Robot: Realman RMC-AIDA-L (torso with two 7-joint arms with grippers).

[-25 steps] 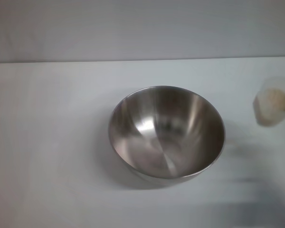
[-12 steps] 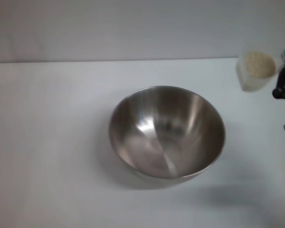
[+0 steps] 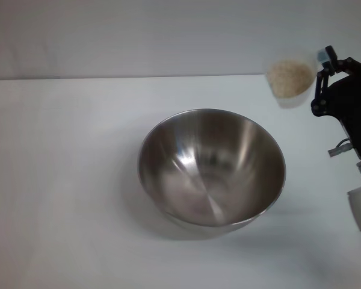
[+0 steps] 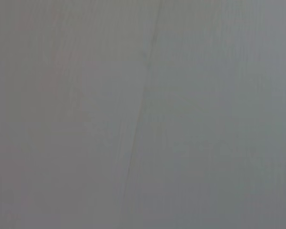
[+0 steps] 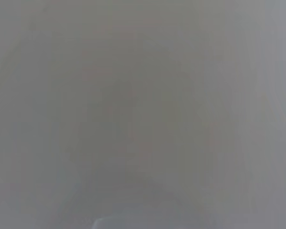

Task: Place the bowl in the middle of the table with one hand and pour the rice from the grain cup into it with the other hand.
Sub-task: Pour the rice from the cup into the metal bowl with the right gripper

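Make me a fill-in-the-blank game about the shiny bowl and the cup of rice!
1. The bowl on the table has ____ inside it.
2. The rice is in the grain cup, held by the ____ gripper.
3. The grain cup is ____ the table, not standing on it.
4. The cup is on the bowl's ____ side, seen from the head.

Missing words: nothing; right; above; right

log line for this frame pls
right gripper: holds grain cup, raised | rice: in cup | bowl: mid-table, empty | left: unseen

right gripper (image 3: 322, 66) raised, fingers clamped
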